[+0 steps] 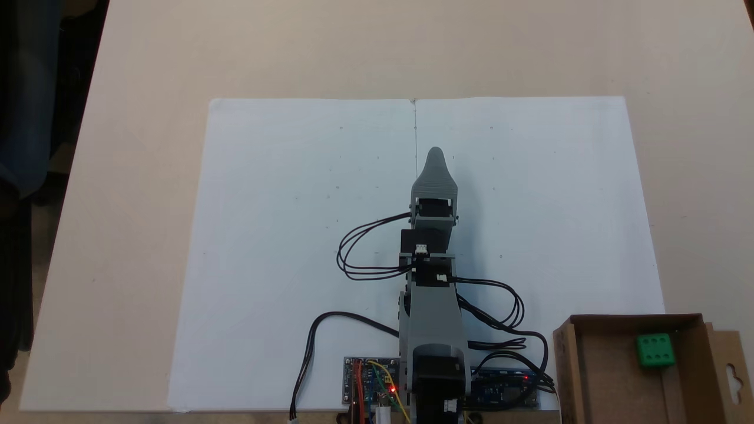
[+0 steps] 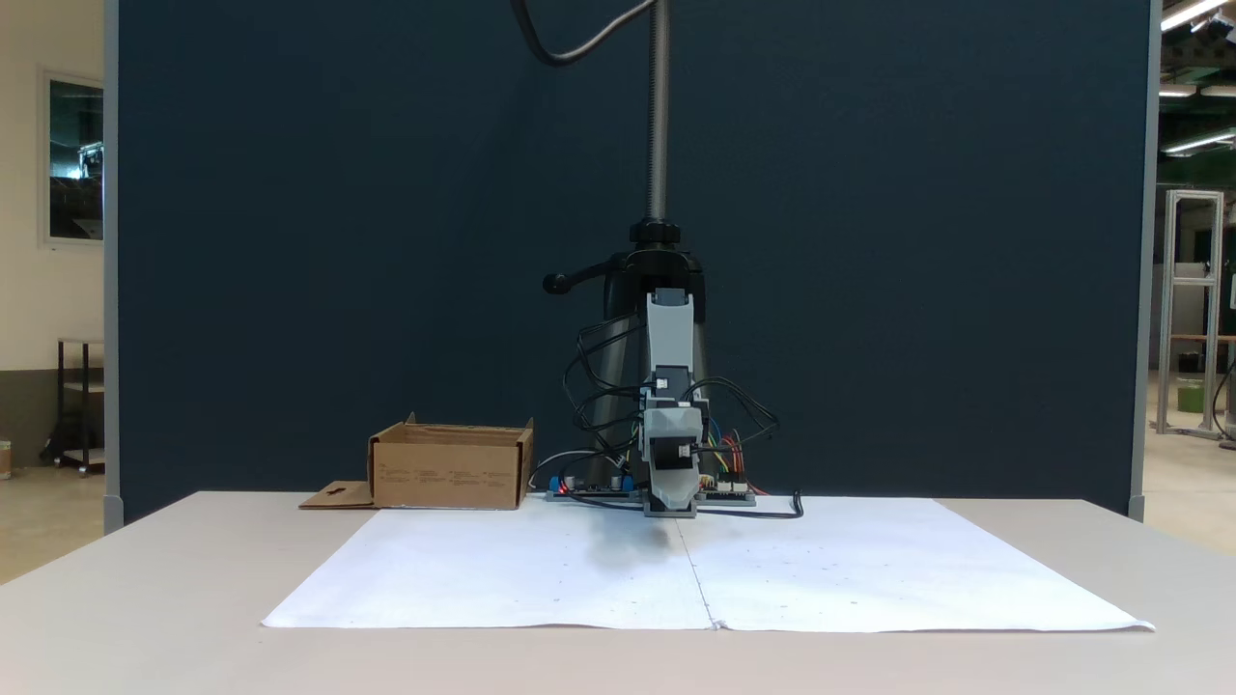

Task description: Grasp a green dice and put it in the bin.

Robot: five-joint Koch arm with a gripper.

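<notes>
At the near right corner of the top-down fixed view, the bin [image 1: 589, 377] sits on the table [image 1: 141, 176] just beside the white paper sheet's [image 1: 283, 235] right edge, its flap [image 1: 733, 377] with the hang-hole lying out to the right. Inside it rests the dice [image 1: 654, 350], green, flat on the floor towards the bin's far right corner, close to the far wall and apart from the arm. Left of the bin, at the near edge of the sheet, stand the arm's base and two circuit boards [image 1: 371, 386] with red lights, with black cables [image 1: 365, 253] looping off both sides. From the base the arm [image 1: 433, 318] reaches away over the middle of the sheet, along the centre seam. At its far end is the gripper [image 1: 435, 154], over bare paper and holding nothing; only one grey tip shows, so I cannot tell whether the claw is spread or pressed together.

From the front fixed view the gripper [image 2: 670, 510] points down, low over the sheet [image 2: 869, 579], a soft shadow under it. There the bin [image 2: 450, 469] stands to the left of the arm, flap [image 2: 338, 495] flat on the table [image 2: 145, 598]. Farthest back are a black stand [image 2: 657, 251] and a dark blue partition [image 2: 869, 241].
</notes>
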